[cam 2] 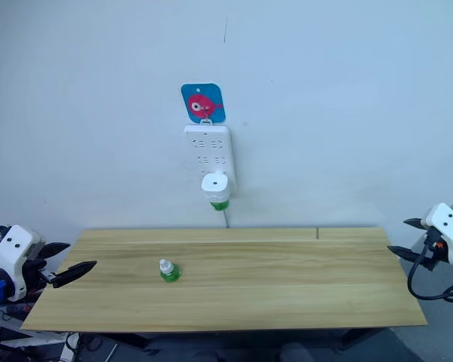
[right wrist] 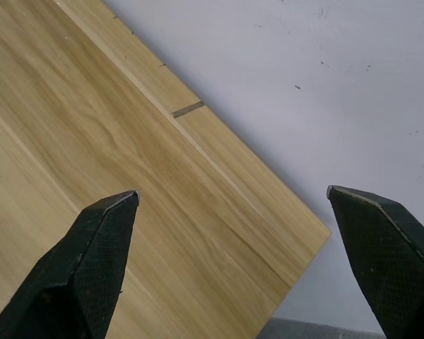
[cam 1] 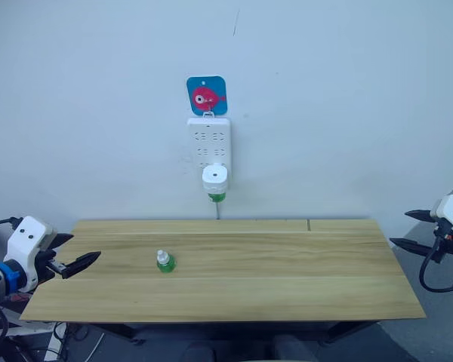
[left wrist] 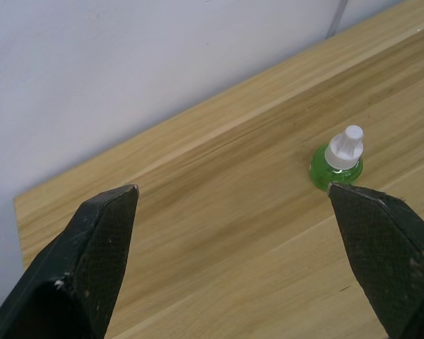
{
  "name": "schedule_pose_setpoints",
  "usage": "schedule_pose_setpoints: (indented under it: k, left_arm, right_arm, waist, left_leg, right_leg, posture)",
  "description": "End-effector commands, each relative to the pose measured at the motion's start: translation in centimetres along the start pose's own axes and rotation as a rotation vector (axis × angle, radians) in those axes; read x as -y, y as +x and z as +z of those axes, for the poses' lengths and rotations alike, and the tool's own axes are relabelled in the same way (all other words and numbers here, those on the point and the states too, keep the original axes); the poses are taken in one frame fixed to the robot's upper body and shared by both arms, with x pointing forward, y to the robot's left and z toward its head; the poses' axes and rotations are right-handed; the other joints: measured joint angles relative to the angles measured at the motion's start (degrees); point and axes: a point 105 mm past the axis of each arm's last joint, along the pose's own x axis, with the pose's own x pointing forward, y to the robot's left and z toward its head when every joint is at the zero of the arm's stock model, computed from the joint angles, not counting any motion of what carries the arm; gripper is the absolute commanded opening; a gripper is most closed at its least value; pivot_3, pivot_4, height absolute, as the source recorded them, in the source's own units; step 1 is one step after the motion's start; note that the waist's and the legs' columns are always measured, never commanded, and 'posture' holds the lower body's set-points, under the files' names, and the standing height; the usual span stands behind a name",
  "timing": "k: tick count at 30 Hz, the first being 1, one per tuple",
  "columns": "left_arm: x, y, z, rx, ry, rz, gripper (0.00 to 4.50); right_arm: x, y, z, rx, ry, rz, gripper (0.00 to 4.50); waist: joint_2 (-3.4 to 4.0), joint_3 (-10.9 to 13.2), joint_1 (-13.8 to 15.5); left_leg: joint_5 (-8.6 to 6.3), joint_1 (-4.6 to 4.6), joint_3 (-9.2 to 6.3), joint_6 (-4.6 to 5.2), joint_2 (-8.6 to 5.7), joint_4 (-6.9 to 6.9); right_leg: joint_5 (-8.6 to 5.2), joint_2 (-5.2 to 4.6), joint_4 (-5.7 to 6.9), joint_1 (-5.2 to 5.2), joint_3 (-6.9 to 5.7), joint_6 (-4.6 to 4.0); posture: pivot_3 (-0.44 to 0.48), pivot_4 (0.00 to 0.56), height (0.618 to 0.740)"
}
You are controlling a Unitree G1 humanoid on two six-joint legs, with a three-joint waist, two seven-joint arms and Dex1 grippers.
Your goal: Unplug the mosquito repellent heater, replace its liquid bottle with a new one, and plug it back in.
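Note:
The white mosquito repellent heater point(cam 1: 215, 179) is plugged into the lower part of a white power strip point(cam 1: 208, 142) on the wall, with a green liquid bottle point(cam 1: 216, 197) under it. Another green bottle with a white cap point(cam 1: 164, 262) stands upright on the wooden table point(cam 1: 287, 271), left of centre; it also shows as the bottle point(left wrist: 337, 161). My left gripper point(cam 1: 72, 253) hovers open at the table's left edge, well left of that bottle. My right gripper point(cam 1: 408, 228) is open just off the table's right edge, holding nothing.
A blue hook plate with a pink fish point(cam 1: 206, 95) holds the power strip on the pale wall. A grey cord point(cam 1: 217, 211) runs down from the strip behind the table. Cables hang near both arms.

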Motion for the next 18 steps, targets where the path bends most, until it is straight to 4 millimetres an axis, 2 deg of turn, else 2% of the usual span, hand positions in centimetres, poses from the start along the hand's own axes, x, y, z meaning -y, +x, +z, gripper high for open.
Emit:
schedule_pose_setpoints:
  k: [1,11,18]
  left_arm:
    - [-0.3,-0.3,1.1,0.029,0.016,-0.009,4.50]
    - [0.1,-0.4,2.0,0.090,0.027,-0.085,4.50]
    - [-0.8,-0.5,2.2,0.110,0.035,-0.038,4.50]
  right_arm:
    - [0.9,-1.0,1.3,0.018,-0.047,-0.030,4.46]
    - [0.8,-1.2,1.1,0.012,-0.048,-0.028,4.46]
    - [0.8,-1.2,1.1,0.010,-0.048,-0.030,4.46]
  waist:
    - [0.00,0.0,0.0]
    - [0.01,0.2,0.0]
    - [-0.02,0.3,0.0]
  left_leg:
    - [0.00,0.00,0.00,0.00,0.00,0.00]
    - [0.00,0.00,0.00,0.00,0.00,0.00]
    - [0.00,0.00,0.01,0.00,0.00,0.03]
  right_leg:
    - [0.00,0.00,0.00,0.00,0.00,0.00]
    - [0.00,0.00,0.00,0.00,-0.01,0.00]
    - [0.01,0.00,0.01,0.01,0.01,0.01]
  posture:
    - [0.048,0.016,0.740]
    - [0.044,0.017,0.740]
    - [0.043,0.020,0.740]
